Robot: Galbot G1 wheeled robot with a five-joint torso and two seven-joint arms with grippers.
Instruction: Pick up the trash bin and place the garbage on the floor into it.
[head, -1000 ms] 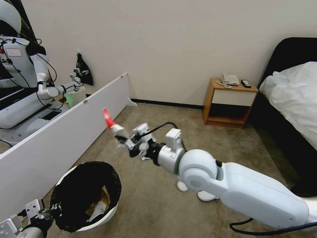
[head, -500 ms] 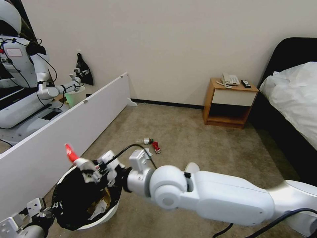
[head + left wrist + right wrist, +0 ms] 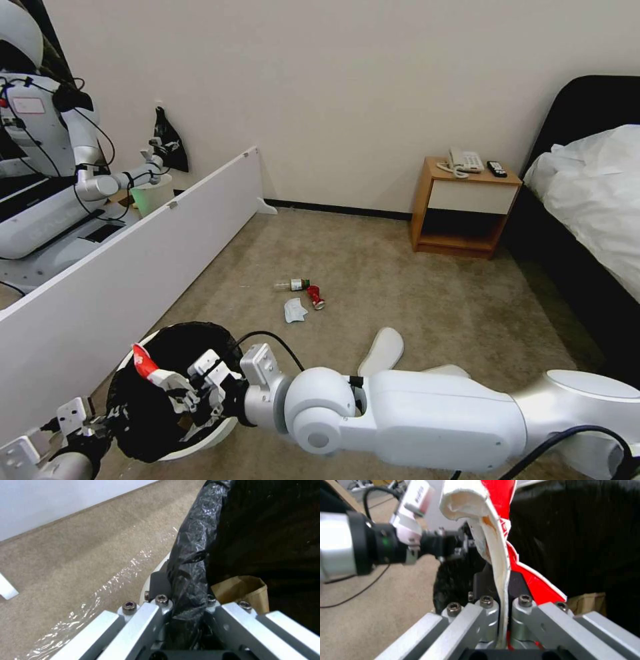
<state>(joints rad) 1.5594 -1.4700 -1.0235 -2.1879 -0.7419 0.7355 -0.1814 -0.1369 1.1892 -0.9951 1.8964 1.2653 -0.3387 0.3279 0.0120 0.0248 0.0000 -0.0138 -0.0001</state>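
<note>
Red-white carton [image 3: 148, 367] pinched in right gripper [image 3: 175, 385] over trash bin [image 3: 143, 433].

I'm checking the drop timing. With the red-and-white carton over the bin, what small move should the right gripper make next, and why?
Probably open the fingers. The right gripper holds the flattened carton above the black-lined mouth of the bin, whose rim the left gripper pinches. Released here, the carton should fall inside beside the brown paper bag.

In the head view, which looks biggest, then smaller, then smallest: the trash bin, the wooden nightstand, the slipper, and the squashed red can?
1. trash bin, though it sits nearest the camera
2. wooden nightstand, looks close to the bin, farther off, so unsure
3. white slipper
4. crushed red can
</note>
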